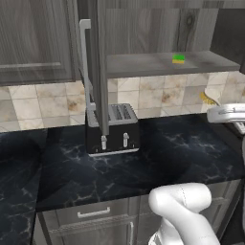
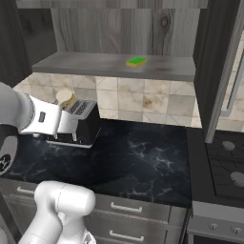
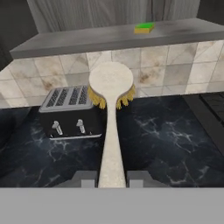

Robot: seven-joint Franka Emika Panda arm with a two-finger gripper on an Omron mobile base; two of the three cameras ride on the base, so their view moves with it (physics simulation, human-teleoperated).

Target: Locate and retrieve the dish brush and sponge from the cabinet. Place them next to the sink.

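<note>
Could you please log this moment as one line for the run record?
gripper: shut on dish brush | sponge: on cabinet shelf | door: open

The sponge (image 2: 136, 61) lies on the open cabinet (image 2: 119, 66) shelf, above the counter (image 2: 143, 157). The toaster (image 1: 113, 129) stands on the counter against the wall. The dish brush (image 3: 110, 113) sits between the jaws, above the counter, beside the toaster.

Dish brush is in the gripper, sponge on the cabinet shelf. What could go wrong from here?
1. The gripper is shut on the dish brush near the handle's end only, so the long handle may pivot or slip on a fast swing.
2. The bristle head hangs beside the toaster; a low sweep could clip it.
3. The open cabinet door stands over the counter, off to the side, clear of a later reach for the sponge.
</note>
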